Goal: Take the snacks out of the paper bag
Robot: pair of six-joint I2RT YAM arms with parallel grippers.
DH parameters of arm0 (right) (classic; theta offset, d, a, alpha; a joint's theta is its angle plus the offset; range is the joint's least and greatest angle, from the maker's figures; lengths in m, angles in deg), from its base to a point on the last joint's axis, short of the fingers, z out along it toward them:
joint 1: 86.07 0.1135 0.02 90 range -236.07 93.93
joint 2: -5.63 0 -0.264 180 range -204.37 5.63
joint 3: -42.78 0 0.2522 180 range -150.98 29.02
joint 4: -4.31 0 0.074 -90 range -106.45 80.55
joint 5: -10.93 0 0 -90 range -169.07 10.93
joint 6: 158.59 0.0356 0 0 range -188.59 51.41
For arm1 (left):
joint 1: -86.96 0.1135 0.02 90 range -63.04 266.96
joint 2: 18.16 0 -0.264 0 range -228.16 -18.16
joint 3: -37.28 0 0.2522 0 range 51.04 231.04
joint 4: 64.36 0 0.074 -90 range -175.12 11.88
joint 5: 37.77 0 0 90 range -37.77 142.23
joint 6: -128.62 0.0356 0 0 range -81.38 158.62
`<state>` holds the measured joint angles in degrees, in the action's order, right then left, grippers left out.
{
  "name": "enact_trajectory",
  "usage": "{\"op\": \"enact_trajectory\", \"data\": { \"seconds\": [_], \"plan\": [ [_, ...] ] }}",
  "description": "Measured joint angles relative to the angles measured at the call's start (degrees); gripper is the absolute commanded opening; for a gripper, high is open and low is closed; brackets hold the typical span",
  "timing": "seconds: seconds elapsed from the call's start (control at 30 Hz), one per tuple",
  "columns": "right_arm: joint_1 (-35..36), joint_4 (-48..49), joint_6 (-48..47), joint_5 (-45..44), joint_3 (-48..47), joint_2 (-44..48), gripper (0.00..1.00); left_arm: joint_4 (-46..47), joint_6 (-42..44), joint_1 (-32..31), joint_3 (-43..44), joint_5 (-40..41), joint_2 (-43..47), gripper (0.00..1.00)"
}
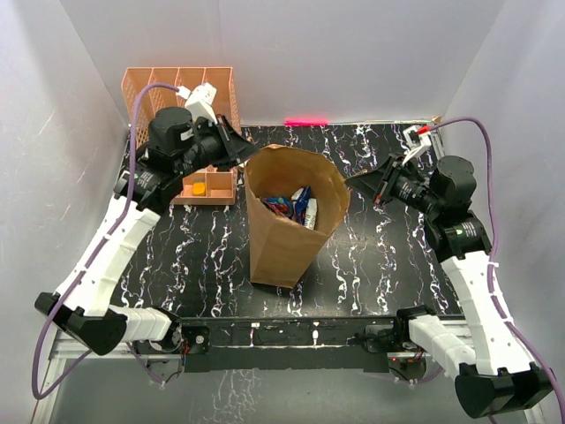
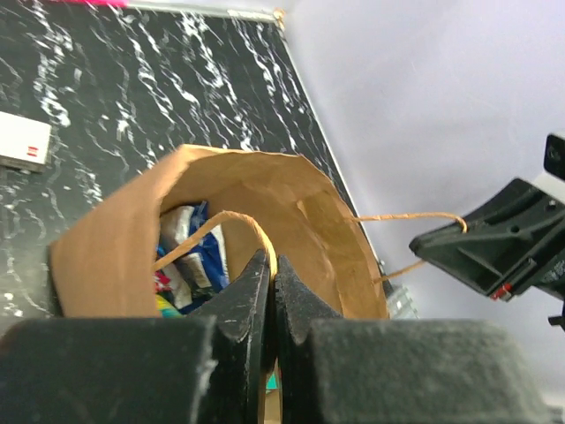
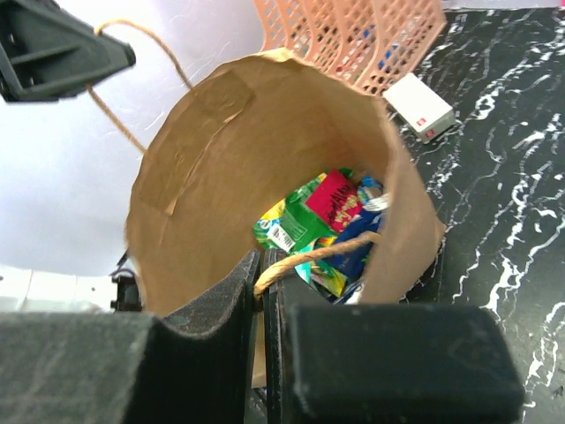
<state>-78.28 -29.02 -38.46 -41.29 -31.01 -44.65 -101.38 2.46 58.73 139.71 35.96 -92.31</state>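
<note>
The tall brown paper bag (image 1: 287,238) stands upright and open in the middle of the table. Inside lie the snacks: a green packet (image 3: 296,221), a pink-red packet (image 3: 335,199) and dark blue bags (image 3: 355,254), also seen from above (image 1: 296,208). My left gripper (image 1: 250,157) is at the bag's left rim, shut on one twisted paper handle (image 2: 216,221). My right gripper (image 1: 355,181) is at the right rim, shut on the other handle (image 3: 322,254). The two handles are held apart, so the mouth stays wide.
An orange mesh rack (image 1: 181,88) stands at the back left, behind my left arm. A small white box (image 3: 419,106) lies on the black marbled table next to it. White walls close in the back and both sides.
</note>
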Motion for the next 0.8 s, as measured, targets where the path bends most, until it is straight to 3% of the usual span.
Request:
{"op": "enact_trajectory", "data": {
  "seconds": [0.2,0.3,0.53,0.67,0.8],
  "plan": [
    [1.36,5.01,0.15,9.97,-0.20,-3.13,0.13,-9.27,2.86,0.00,5.44,11.02,2.43,0.00],
    [7.04,11.34,3.06,10.54,0.96,-4.17,0.13,-14.03,4.17,0.04,7.48,16.24,3.50,0.00],
    [27.02,20.81,7.50,0.57,-0.52,-14.43,0.13,-20.72,9.44,0.04,13.33,27.96,4.48,0.00],
    [33.86,23.82,8.92,-4.50,-4.48,-23.69,0.13,-23.23,13.07,0.04,14.01,34.29,6.58,0.00],
    [36.15,25.79,9.46,-8.41,-4.98,-27.28,0.13,-22.62,16.44,0.35,12.96,36.61,8.55,0.00]
  ]
}}
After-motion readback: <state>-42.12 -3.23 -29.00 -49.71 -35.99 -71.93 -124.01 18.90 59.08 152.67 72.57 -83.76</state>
